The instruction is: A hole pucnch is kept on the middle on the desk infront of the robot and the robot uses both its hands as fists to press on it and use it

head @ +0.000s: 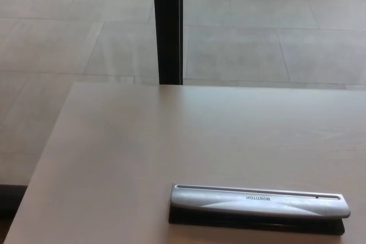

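Observation:
A long silver hole punch (258,203) with a black base lies flat on the light wooden desk (143,141), near the front edge and right of the picture's centre. Its long side runs left to right and a small brand name shows on its top. Neither of my hands nor any part of my arms shows in the head view.
A black vertical post (168,27) stands behind the desk's far edge, in front of a grey tiled floor (274,44). The desk's left edge slants from top centre-left down to the bottom left corner.

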Robot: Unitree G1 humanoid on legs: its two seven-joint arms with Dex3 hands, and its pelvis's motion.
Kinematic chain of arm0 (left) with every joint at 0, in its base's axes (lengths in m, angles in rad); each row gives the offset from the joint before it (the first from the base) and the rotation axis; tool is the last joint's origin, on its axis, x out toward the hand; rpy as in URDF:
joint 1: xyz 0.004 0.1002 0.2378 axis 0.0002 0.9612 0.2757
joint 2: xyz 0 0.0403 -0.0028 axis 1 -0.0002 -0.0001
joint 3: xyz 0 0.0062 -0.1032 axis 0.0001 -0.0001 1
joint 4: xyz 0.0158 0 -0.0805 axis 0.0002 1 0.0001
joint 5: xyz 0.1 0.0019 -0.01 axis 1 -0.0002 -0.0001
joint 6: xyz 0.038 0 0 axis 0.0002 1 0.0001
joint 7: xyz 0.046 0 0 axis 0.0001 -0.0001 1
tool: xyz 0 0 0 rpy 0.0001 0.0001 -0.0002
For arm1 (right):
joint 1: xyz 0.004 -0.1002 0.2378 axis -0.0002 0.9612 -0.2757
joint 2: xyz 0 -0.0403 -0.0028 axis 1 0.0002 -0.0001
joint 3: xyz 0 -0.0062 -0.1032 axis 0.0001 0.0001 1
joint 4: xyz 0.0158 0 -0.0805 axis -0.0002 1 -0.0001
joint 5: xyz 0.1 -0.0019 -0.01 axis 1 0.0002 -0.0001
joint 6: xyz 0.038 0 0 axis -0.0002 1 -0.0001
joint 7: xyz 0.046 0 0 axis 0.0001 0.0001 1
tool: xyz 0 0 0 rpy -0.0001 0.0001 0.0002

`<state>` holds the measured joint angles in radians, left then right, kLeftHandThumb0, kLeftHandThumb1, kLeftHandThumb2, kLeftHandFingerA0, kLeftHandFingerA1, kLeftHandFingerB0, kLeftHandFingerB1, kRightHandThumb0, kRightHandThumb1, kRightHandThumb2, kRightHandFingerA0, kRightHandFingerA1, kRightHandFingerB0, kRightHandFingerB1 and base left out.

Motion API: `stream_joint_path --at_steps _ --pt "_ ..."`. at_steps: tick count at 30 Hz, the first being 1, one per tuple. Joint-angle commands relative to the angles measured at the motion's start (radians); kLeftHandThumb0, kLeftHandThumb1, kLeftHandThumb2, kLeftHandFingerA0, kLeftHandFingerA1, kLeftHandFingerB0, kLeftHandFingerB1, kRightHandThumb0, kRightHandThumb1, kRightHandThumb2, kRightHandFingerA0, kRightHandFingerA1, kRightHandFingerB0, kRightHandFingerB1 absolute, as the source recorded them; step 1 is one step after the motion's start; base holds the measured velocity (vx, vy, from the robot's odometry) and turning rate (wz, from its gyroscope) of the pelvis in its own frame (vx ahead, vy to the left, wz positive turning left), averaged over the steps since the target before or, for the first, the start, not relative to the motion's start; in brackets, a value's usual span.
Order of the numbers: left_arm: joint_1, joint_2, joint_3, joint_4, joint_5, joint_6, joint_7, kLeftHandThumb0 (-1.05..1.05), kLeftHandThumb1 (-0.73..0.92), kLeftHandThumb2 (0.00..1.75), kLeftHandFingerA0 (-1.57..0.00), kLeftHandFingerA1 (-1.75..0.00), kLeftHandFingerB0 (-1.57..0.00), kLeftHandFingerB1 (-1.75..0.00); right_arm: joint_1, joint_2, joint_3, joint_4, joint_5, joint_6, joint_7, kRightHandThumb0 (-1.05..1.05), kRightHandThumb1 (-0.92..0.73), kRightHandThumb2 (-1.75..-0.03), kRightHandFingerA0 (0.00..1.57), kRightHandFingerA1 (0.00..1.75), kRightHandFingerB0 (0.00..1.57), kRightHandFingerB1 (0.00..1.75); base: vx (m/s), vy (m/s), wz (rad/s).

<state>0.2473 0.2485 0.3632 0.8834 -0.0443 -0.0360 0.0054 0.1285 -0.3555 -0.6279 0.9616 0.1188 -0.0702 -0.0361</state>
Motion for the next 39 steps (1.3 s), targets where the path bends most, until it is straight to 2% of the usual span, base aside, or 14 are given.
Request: stream_joint_path --at_steps 1,2,6,8,9,10,11,14,15,22,23,31,33,39 --pt "-0.042 0.04 0.234 -0.225 -0.178 0.05 0.173 -0.41 0.66 0.59 -0.98 -0.7 -0.75 -0.61 -0.16 -0.164 -0.402 0.041 0.402 -0.077 -0.07 -0.52 -0.7 -0.64 0.94 1.0 0.31 0.55 0.0 0.0 0.0" --pt "-0.055 0.039 0.247 -0.262 -0.187 0.053 0.18 -0.41 0.65 0.59 -0.98 -0.67 -0.83 -0.62 -0.17 -0.176 -0.408 0.026 0.399 -0.079 -0.072 -0.56 -0.55 -0.95 0.96 0.97 0.24 0.56 0.0 0.0 0.0" --pt "-0.086 0.022 0.299 -0.525 -0.233 0.118 0.16 -0.49 0.7 0.61 -0.99 -0.59 -0.71 -0.52 -0.23 -0.226 -0.434 -0.059 0.376 -0.033 -0.076 -0.51 -0.75 -0.61 0.8 0.81 0.33 0.47 0.0 0.0 0.0" --pt "-0.111 0.011 0.297 -0.749 -0.254 0.204 0.174 -0.47 0.72 0.61 -1.04 -0.57 -0.68 -0.51 -0.257 -0.222 -0.433 -0.186 0.378 -0.009 -0.064 -0.53 -0.51 -0.98 0.78 0.85 0.27 0.59 0.0 0.0 0.0" --pt "-0.147 0.017 0.293 -0.826 -0.275 0.214 0.171 -0.43 0.75 0.62 -1.01 -0.58 -0.65 -0.5 -0.257 -0.211 -0.42 -0.298 0.382 0.028 -0.048 -0.55 -0.76 -0.62 0.84 0.8 0.29 0.52 0.0 0.0 0.0" --pt "-0.185 0.025 0.281 -0.901 -0.265 0.25 0.189 -0.41 0.72 0.63 -0.99 -0.63 -0.63 -0.48 -0.263 -0.201 -0.402 -0.396 0.375 0.056 -0.058 -0.61 -0.59 -1.02 0.82 0.81 0.26 0.58 0.0 0.0 0.0" --pt "-0.222 0.023 0.276 -0.96 -0.296 0.283 0.197 -0.3 0.72 0.68 -0.93 -0.89 -0.63 -0.53 -0.27 -0.192 -0.391 -0.462 0.369 0.061 -0.071 -0.58 -0.82 -0.63 0.86 0.68 0.3 0.44 0.0 0.0 0.0" --pt "-0.325 0.004 0.253 -1.089 -0.357 0.343 0.232 -0.21 0.68 0.74 -0.85 -1.19 -0.64 -0.57 -0.313 -0.142 -0.371 -0.63 0.38 0.057 -0.121 -0.54 -0.84 -0.66 1.02 0.88 0.36 0.47 0.0 0.0 0.0" --pt "-0.416 0.013 0.195 -1.182 -0.379 0.365 0.226 -0.1 0.9 0.6 -0.7 -1.66 -0.64 -0.79 -0.329 -0.094 -0.306 -0.793 0.339 0.07 -0.174 -0.47 -0.79 -0.73 0.98 1.27 0.59 0.75 0.0 0.0 0.0" --pt "-0.582 -0.093 0.021 -1.401 -0.453 0.444 0.236 -0.1 0.78 0.97 -0.73 -1.75 -0.57 -1.45 -0.329 0.065 -0.145 -1.121 0.304 0.047 -0.184 -0.42 -0.42 -1.11 1.35 1.37 1.01 1.11 0.0 0.0 0.0" --pt "-0.585 -0.11 -0.004 -1.424 -0.482 0.453 0.232 -0.12 0.81 0.97 -0.72 -1.75 -0.55 -1.49 -0.319 0.087 -0.12 -1.157 0.28 0.053 -0.191 -0.4 -0.39 -1.11 1.15 1.66 0.95 1.24 0.0 0.0 0.0" --pt "-0.543 -0.256 -0.325 -1.493 -0.386 0.47 0.082 -0.32 0.72 0.94 -0.85 -1.75 -0.66 -1.48 -0.228 0.278 0.097 -1.296 0.302 0.16 -0.138 -0.22 -0.77 -0.86 0.91 1.75 0.68 1.02 0.0 0.0 0.0" --pt "-0.522 -0.286 -0.415 -1.46 -0.318 0.466 0.047 -0.28 0.7 0.97 -0.89 -1.75 -0.74 -1.38 -0.193 0.306 0.175 -1.295 0.278 0.17 -0.079 -0.17 -0.77 -0.86 1.12 1.74 0.64 1.04 0.0 0.0 0.0" --pt "-0.452 -0.353 -0.603 -1.419 -0.221 0.587 0.073 -0.24 0.71 1.01 -0.8 -1.75 -0.63 -1.48 -0.086 0.35 0.362 -1.379 0.261 0.298 -0.018 -0.26 -0.82 -0.92 0.93 1.75 0.48 1.59 0.0 0.0 0.0"
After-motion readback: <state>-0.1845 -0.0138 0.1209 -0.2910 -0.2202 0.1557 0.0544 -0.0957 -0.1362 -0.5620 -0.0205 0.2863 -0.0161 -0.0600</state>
